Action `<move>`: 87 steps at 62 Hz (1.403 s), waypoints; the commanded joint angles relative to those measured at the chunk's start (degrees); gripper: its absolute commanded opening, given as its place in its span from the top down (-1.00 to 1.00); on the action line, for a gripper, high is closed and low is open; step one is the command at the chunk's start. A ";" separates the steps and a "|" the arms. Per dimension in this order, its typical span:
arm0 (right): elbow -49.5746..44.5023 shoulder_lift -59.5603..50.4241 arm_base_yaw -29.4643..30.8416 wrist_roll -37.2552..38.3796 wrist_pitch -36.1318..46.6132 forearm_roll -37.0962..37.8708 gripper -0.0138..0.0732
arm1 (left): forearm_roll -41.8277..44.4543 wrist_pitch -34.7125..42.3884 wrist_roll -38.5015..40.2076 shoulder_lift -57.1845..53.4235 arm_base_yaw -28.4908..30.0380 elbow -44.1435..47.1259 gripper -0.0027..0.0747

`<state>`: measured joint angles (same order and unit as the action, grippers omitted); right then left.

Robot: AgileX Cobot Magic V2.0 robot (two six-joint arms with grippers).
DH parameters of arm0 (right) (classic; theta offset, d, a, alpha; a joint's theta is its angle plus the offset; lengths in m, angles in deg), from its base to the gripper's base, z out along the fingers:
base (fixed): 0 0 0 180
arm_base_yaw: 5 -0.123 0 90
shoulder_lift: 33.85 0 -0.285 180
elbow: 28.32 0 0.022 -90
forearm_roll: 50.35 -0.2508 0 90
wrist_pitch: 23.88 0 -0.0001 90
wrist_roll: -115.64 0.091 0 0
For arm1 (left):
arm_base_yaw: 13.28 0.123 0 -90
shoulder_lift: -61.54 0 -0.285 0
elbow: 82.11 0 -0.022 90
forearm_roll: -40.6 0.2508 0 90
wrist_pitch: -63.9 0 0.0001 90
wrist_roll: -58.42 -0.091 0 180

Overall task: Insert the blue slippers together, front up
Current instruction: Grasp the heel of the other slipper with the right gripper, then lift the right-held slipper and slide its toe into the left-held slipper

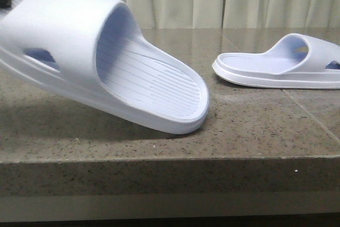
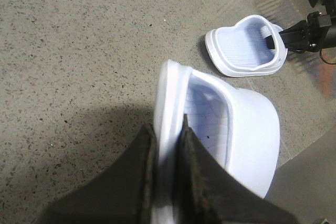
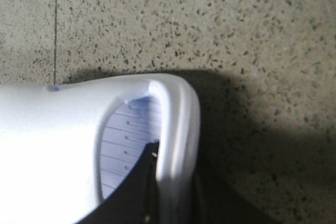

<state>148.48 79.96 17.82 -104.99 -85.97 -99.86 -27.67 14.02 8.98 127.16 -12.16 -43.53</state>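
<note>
Left fingers point(image 2: 149, 182) clamped on near slipper point(image 1: 106, 57) rim, held tilted over front-left bench point(image 1: 159, 179) edge | right fingers point(image 3: 152, 182) pinch far slipper point(image 1: 281, 62) rim, right side, flat | risk: thin rim grips slip, straps jam at insertion

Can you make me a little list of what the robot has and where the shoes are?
left tool: shut on the near slipper, pinching its toe edge
near slipper: tilted, heel end low over the table
right tool: shut on the far slipper, clamping its rim
far slipper: flat on the table, apart from the near one
joined yet: no
</note>
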 commanded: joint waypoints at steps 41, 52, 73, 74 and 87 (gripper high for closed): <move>-1.75 -12.90 5.65 -1.04 -5.95 -11.94 0.84 | -10.99 6.26 -0.08 2.52 -0.37 -1.49 0.98; -5.88 -17.03 9.37 -5.89 -10.68 -21.34 0.84 | -20.54 5.57 -6.76 9.26 -0.37 -1.49 0.98; -12.62 -17.33 4.64 -9.76 -12.60 -24.96 0.84 | -24.98 1.74 -11.91 21.10 -0.37 -1.60 0.98; -12.86 -17.33 4.39 -9.98 -12.54 -25.20 0.84 | -24.98 1.74 -11.95 21.35 -0.37 -1.60 0.98; -14.45 -17.33 -0.63 -11.47 -11.25 -26.52 0.84 | -26.29 0.28 -13.46 23.47 -0.37 -1.60 0.98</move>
<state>132.96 65.11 18.85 -115.21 -91.76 -121.45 -50.25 18.30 -3.58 151.57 -12.16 -43.53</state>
